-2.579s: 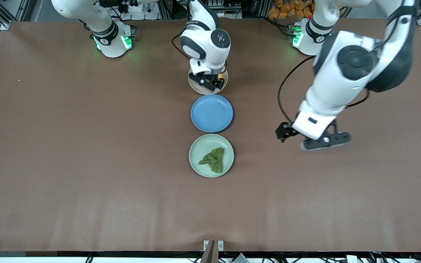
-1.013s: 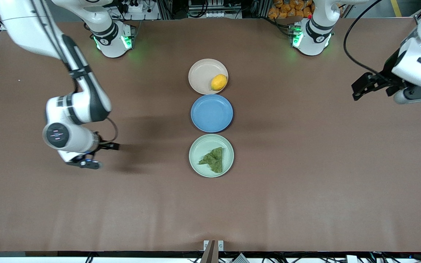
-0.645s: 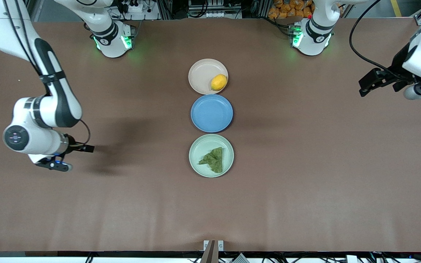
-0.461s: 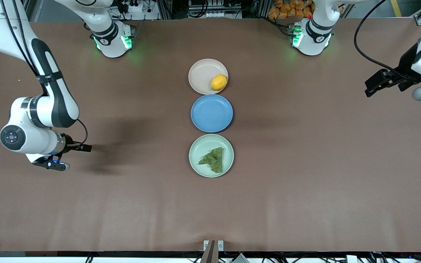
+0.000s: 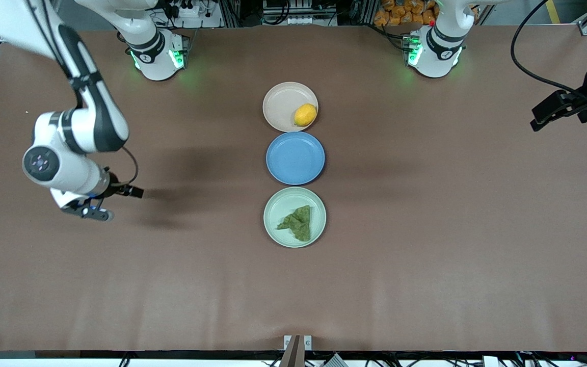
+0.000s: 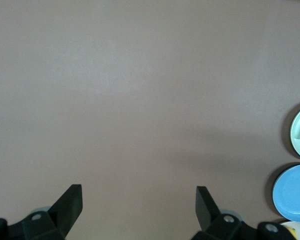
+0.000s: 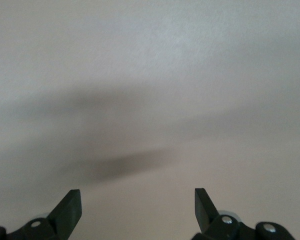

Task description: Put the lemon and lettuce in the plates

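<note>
On plates (image 5: 278, 104): lemon (image 5: 304, 114), lettuce (image 5: 298, 222).

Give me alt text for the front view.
Three plates sit in a row mid-table: a beige plate holding a lemon, an empty blue plate, and a green plate holding lettuce. Both hands hover open over bare table at opposite ends.

brown table (image 5: 426, 255) carries three plates in row: beige plate (image 5: 281, 104), blue plate (image 5: 295, 158), mint plate (image 5: 278, 204).
</note>
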You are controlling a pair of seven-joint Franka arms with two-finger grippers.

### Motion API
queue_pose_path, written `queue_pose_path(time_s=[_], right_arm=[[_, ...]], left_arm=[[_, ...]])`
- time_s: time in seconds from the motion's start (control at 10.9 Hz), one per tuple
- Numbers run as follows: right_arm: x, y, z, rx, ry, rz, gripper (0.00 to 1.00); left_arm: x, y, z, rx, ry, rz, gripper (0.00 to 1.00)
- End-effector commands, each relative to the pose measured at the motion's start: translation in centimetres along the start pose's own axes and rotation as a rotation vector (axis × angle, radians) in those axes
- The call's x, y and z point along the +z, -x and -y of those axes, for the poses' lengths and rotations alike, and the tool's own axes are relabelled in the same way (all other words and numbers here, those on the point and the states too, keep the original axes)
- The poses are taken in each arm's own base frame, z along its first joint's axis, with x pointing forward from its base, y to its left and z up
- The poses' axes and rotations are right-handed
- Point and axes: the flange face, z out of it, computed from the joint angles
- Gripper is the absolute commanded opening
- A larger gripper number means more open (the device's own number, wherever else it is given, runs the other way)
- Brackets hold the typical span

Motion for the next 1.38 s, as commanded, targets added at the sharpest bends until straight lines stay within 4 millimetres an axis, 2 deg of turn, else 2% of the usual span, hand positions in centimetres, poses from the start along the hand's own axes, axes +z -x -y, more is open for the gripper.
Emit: queue_pose_path(time_s=[0.0, 0.28, 0.37, 0.55, 0.74, 0.92, 1.01, 1.11, 1.2, 1.29], right_arm=[[-1.4, 4.7, -0.8, 0.008, 0.006, -0.035, 1.0], [-2.8, 8.1, -1.7, -0.007, 0.014, -0.059, 1.0], [-3.4, 8.6, -1.9, -0.012, 0.014, -0.069, 1.0], [-4.6, 8.3, -2.4, -0.037, 0.01, -0.088, 1.0], [-9.7, 7.4, -2.6, -0.028, 0.001, -0.144, 1.0], [-17.0, 6.6, -1.7, -0.046, 0.013, -0.136, 1.0], [-20.6, 6.7, -1.1, -0.061, 0.015, -0.139, 1.0], [-24.0, 6.9, -1.1, -0.09, -0.007, -0.139, 1.0], [-27.6, 7.2, -1.7, -0.103, -0.102, -0.132, 1.0], [-29.7, 7.5, -2.6, -0.136, -0.147, -0.128, 1.0]], left_arm=[[-0.5, 0.7, 0.2, 0.026, 0.012, 0.005, 1.0], [-0.4, 0.8, 0.5, 0.022, 0.001, 0.017, 1.0], [-0.3, 0.7, 0.4, 0.022, -0.004, 0.017, 1.0], [-0.4, 0.9, 0.1, 0.03, -0.007, 0.015, 1.0], [-0.4, 0.9, 0.1, 0.028, -0.005, 0.02, 1.0], [-1.2, 0.9, 0.1, 0.029, 0.002, 0.003, 1.0], [-2.2, 0.9, 0.0, 0.032, 0.004, -0.019, 1.0], [-2.3, 0.9, -0.2, 0.036, 0.004, -0.021, 1.0], [-2.3, 0.9, -0.3, 0.038, 0.004, -0.021, 1.0], [-2.4, 0.9, -0.2, 0.036, 0.005, -0.024, 1.0]])
